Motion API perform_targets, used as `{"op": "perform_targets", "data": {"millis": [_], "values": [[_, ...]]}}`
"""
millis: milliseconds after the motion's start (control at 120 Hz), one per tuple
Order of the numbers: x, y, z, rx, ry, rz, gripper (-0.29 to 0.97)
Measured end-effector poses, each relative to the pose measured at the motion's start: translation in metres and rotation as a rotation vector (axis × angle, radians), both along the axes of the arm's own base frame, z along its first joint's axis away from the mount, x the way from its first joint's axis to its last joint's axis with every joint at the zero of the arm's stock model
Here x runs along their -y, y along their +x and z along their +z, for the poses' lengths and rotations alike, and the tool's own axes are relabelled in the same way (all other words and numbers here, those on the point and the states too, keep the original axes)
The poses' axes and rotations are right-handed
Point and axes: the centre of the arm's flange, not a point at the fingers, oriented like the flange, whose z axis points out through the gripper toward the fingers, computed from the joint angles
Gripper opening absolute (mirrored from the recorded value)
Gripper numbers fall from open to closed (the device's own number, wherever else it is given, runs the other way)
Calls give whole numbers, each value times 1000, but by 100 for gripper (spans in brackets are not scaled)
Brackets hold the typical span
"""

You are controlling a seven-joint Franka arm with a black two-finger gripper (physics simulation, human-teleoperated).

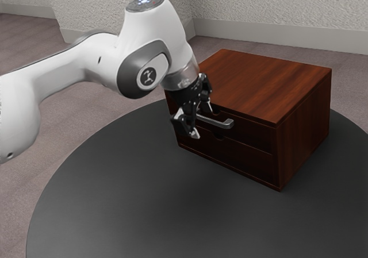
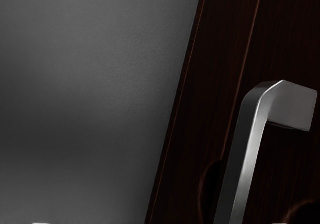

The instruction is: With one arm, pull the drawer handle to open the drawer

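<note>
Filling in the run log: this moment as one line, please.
stage: pre-pull | gripper: at handle end | drawer: looks shut

Cabinet [image 1: 270, 80] on table [image 1: 115, 212], toward exterior view's right. In its front, upper drawer [image 1: 253, 133] over lower drawer [image 1: 236, 153]. On upper drawer, handle [image 1: 221, 122]. At handle's end toward exterior view's left, gripper [image 1: 196, 121], before the drawer front.
</note>
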Motion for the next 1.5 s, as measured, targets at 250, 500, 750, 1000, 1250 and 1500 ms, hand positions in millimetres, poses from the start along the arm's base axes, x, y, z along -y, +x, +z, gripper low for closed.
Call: {"op": "perform_targets", "data": {"millis": [250, 500, 750, 1000, 1250, 1500], "values": [[0, 4, -12, 1, -4, 4, 55], [0, 1, -11, -11, -3, 8, 45], [-1, -3, -12, -36, -4, 14, 37], [-2, -19, -10, -69, 4, 21, 35], [-2, -29, -13, -93, 9, 27, 35], [-1, -43, -12, -103, 15, 30, 35]]}}
